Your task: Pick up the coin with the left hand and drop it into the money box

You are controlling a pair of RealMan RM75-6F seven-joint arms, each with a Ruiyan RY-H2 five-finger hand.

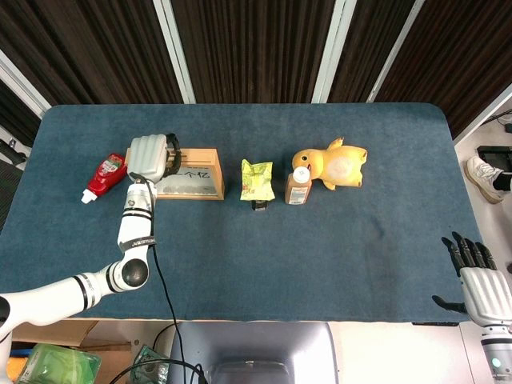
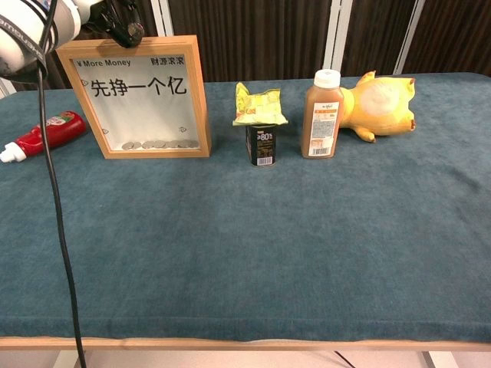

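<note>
The money box [image 1: 196, 182] [image 2: 196, 92] is a wooden frame with a clear front, standing upright at the left of the table. Several coins [image 2: 157, 143] lie at its bottom. My left hand [image 1: 149, 158] [image 2: 115, 21] hovers over the box's top left corner, its dark fingers pointing down at the top edge. The back of the hand hides the fingertips, so I cannot tell whether a coin is between them. No loose coin shows on the cloth. My right hand [image 1: 482, 286] rests beyond the table's near right corner, fingers spread, holding nothing.
A red ketchup bottle [image 1: 105, 177] [image 2: 42, 133] lies left of the box. To its right stand a small black can [image 2: 262, 145] topped by a yellow-green packet [image 2: 258, 105], a brown drink bottle [image 2: 322, 115] and a yellow duck toy [image 2: 380, 106]. A black cable [image 2: 61, 230] hangs from the left arm.
</note>
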